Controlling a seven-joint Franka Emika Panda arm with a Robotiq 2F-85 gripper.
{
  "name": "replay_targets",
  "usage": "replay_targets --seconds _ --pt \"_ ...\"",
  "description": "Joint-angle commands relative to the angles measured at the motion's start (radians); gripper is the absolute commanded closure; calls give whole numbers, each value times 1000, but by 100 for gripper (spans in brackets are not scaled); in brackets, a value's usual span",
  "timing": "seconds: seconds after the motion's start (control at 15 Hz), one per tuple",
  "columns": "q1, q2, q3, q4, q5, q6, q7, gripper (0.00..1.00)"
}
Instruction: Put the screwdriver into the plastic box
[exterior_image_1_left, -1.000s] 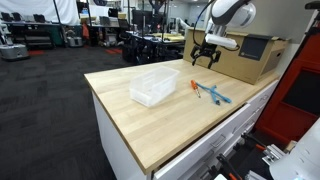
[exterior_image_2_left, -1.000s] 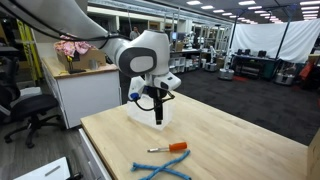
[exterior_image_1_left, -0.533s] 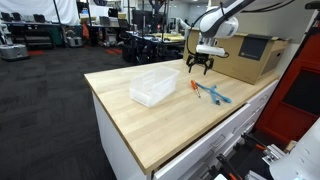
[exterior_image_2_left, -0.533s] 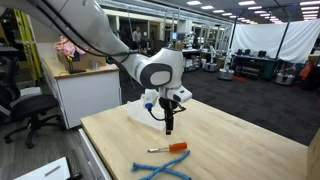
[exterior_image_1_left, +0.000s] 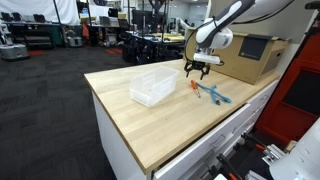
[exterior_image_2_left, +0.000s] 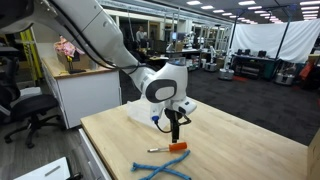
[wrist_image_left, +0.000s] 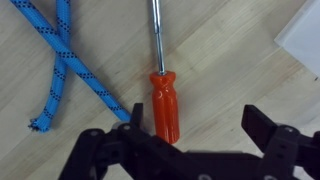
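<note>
The pincer is wide open and holds nothing. In the wrist view its two dark fingers come in from the lower edge of the frame, and bare wood shows between them. The screwdriver lies flat on the tabletop. Its orange-red handle is near the centre of the frame, and its metal shaft runs straight up toward the top edge. The lower end of the handle is still below the pincer, and shows close to the finger on the left side of the frame. It does not touch that finger.

A blue cord with a dark pattern lies crossed over itself in the upper left of the wrist view, apart from the screwdriver. A pale corner of the plastic box shows at the upper right edge.

In an exterior view the pincer hangs above the screwdriver, with the plastic box to the left of them and a brown cardboard box behind. In an exterior view the pincer points down just over the screwdriver.
</note>
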Motion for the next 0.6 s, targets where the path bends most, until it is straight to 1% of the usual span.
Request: replay_targets --seconds 0.0,0.27,0.33,0.4,0.47,0.53 --pt "-7 58 -6 16 58 56 -68 0" --pt "-9 91 -16 20 80 70 -103 0" --pt "-9 96 -19 20 79 69 -106 25" --pt "-7 99 -22 22 75 63 -108 26" --pt "-7 102 -24 23 74 62 -109 32" --pt "-8 105 -24 24 77 61 -111 40"
